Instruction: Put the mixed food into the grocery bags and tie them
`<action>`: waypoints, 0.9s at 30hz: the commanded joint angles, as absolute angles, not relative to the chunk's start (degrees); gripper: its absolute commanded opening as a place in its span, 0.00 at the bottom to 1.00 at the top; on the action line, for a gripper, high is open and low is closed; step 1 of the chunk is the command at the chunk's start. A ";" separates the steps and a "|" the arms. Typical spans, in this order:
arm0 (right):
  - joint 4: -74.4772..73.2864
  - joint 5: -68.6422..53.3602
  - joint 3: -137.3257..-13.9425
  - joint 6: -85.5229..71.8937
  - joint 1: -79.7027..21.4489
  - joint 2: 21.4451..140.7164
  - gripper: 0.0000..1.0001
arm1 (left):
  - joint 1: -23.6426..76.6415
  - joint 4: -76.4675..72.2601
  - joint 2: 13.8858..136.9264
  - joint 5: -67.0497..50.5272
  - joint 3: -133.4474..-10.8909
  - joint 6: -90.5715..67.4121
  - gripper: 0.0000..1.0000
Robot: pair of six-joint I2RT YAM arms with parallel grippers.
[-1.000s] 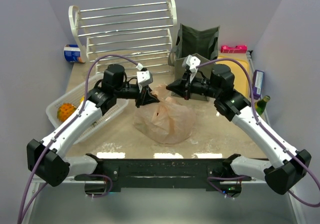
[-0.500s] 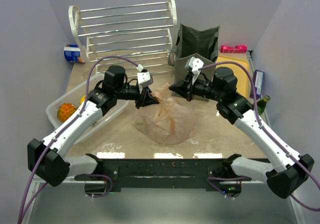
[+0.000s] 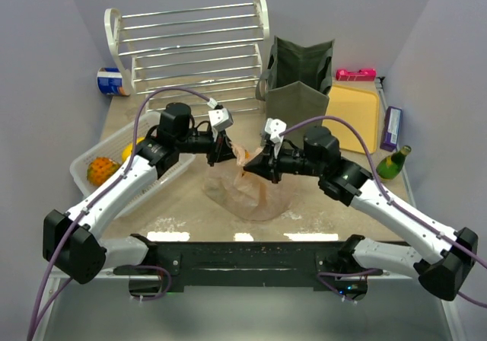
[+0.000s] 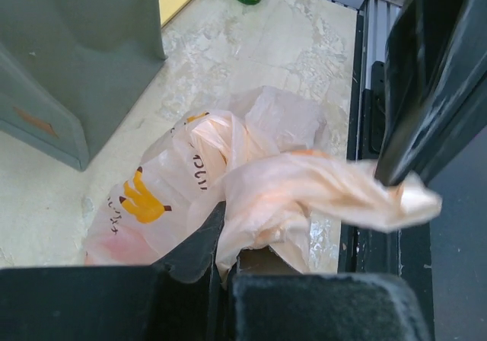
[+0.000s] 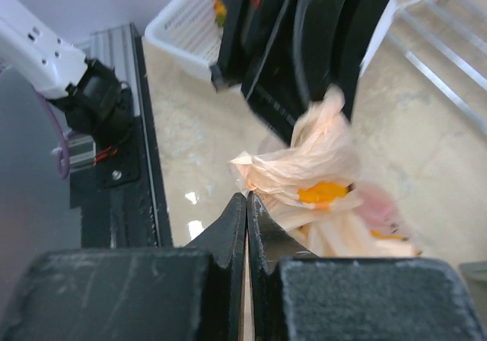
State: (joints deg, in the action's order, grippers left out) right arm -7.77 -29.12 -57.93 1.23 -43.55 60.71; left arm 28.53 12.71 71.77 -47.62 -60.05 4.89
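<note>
The peach plastic bag point(image 3: 253, 199) sits slumped on the table point(image 3: 183, 200) between the two arms, in front of the olive-green tote point(image 3: 297, 101), and something orange and something pinkish show through its film. The left gripper point(image 3: 223, 157) is pressed together on one gathered ear at the bag's mouth. The right gripper point(image 3: 251, 166), its jaws likewise closed tight, nips the twisted tail of film stretched across from it. The film looks thin, soft and slippery — likely to slide from a loose pinch or tear under a hard tug — while the load seems light but lumpy. The bunched ears are the sensible hold, taken close to the mouth so a knot can cinch down.
</note>
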 commanded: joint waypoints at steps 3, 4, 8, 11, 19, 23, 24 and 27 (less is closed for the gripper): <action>-5.98 -24.44 -51.43 -3.95 -46.93 63.01 0.00 | 27.78 9.23 71.46 -44.65 -59.77 2.20 0.00; -5.02 -24.00 -50.81 -4.30 -46.93 63.19 0.00 | 27.77 9.14 71.63 -44.82 -59.68 2.11 0.00; -3.34 -18.56 -49.31 -4.92 -47.02 64.94 0.00 | 27.69 9.23 72.07 -47.71 -59.85 2.02 0.00; -2.02 -15.65 -49.13 -4.57 -47.02 65.83 0.00 | 27.69 11.07 72.51 -48.78 -59.85 2.28 0.00; -0.44 -13.27 -47.90 -2.99 -47.02 66.01 0.00 | 27.60 11.60 70.49 -52.64 -57.66 1.41 0.30; -0.26 -13.62 -47.29 -2.90 -47.02 64.60 0.00 | 27.51 10.90 70.05 -55.10 -56.60 0.71 0.44; -0.26 -13.80 -47.29 -2.81 -47.02 64.60 0.00 | 27.60 10.72 70.05 -55.72 -56.34 0.44 0.45; -0.26 -14.24 -47.29 -2.55 -47.11 64.77 0.00 | 27.60 9.58 70.40 -58.09 -55.81 0.44 0.49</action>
State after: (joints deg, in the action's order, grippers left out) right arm -1.23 -15.46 -47.44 -3.44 -46.87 66.04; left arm 27.75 12.58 71.64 -52.58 -56.38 1.98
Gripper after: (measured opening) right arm 0.007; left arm 0.477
